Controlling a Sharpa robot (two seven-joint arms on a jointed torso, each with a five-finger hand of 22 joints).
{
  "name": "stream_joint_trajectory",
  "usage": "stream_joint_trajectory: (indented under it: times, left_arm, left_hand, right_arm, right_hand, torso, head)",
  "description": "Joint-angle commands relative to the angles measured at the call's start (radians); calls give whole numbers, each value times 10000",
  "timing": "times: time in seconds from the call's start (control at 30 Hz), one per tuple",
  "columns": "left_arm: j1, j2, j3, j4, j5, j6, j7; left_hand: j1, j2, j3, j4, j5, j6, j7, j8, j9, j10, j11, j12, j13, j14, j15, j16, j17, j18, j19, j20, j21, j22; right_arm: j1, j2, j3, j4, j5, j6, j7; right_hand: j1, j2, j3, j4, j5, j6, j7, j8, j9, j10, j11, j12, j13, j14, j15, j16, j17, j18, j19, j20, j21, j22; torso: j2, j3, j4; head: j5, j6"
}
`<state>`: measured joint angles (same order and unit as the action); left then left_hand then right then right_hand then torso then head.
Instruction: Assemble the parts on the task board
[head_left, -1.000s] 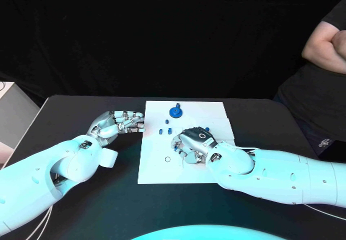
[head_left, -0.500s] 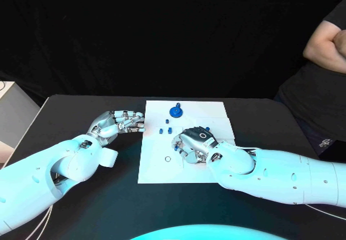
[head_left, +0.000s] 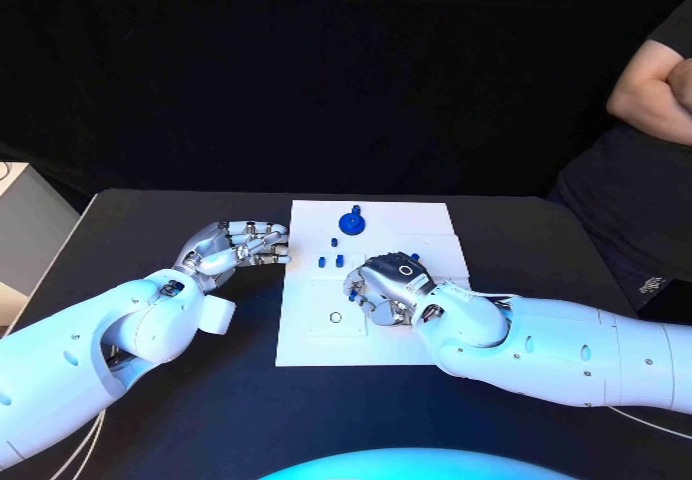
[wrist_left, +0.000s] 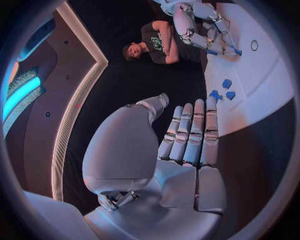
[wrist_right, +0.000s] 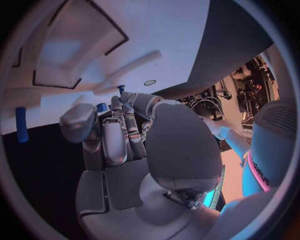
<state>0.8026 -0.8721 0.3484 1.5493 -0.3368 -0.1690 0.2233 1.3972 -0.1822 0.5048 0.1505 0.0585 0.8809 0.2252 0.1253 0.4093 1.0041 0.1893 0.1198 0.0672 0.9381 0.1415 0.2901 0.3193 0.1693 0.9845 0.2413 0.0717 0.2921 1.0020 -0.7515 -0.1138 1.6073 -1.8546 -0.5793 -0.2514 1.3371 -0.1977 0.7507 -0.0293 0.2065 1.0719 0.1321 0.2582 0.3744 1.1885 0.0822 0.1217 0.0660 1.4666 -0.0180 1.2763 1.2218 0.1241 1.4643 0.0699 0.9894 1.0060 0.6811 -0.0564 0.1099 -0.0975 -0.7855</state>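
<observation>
The white task board (head_left: 418, 225) lies mid-table. A round blue part with a knob (head_left: 352, 221) stands near its far edge. Small blue parts (head_left: 330, 262) lie closer in, and show again as small blue parts (wrist_left: 223, 90) in the left wrist view. My right hand (head_left: 387, 290) hovers low over the board's middle with its fingers curled, pinching a small blue part (wrist_right: 120, 89) at the fingertips. My left hand (head_left: 238, 245) hovers at the board's left edge with its fingers (wrist_left: 190, 130) straight and side by side, holding nothing.
A small ring (head_left: 335, 318) sits on the board's near left. Another blue piece (wrist_right: 22, 124) lies by the board's edge in the right wrist view. A white box (head_left: 22, 235) stands at the table's left. A person stands at the far right, arms folded.
</observation>
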Motion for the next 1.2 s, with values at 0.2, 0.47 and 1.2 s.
stream_joint_trajectory:
  times: [0.2, 0.47, 1.2]
  left_arm:
    - [-20, 16, 11, 22, 43, 207, 30]
    - [-21, 20, 11, 26, 42, 218, 23]
    - [-21, -5, 10, 45, 41, 352, -88]
  left_hand:
    - [9, 56, -61, 19, -31, -81, 165, 67, -13, -79, -16, 44, 10, -68, 21, -55, 16, 115, 79, 26, -41, -20]
    - [9, 56, -61, 19, -31, -81, 165, 67, -13, -79, -16, 44, 10, -68, 21, -55, 16, 115, 79, 26, -41, -20]
    - [-10, 66, -87, 47, -34, -100, 174, 86, -27, -106, -9, 65, 12, -83, 28, -63, 25, 115, 81, 34, -54, -56]
  right_arm:
    - [-8, 24, -1, -82, -156, 283, -87]
    - [-10, 109, -4, -172, -155, 515, -54]
    - [-29, 134, -35, -329, 163, 372, 168]
  right_hand:
    - [-8, 122, 52, 17, 57, 82, 11, 49, 9, 187, -148, 18, 9, 472, -61, 53, 13, -63, 8, -41, 55, 14]
    - [-42, 105, 64, 12, 45, 71, 18, 54, 21, 189, -141, -8, 6, 467, -59, 52, -7, -60, -1, -40, 38, 2]
    - [-14, -517, -1835, 342, -322, -1493, 298, -1054, -384, -2332, 284, -414, 6, 127, 300, -367, -1036, 205, -538, 294, -1578, -1336]
  torso:
    - [-3, -2, -6]
    - [8, 3, 2]
    - [4, 0, -3]
  head:
    - [23, -6]
    - [23, -15]
    - [8, -47]
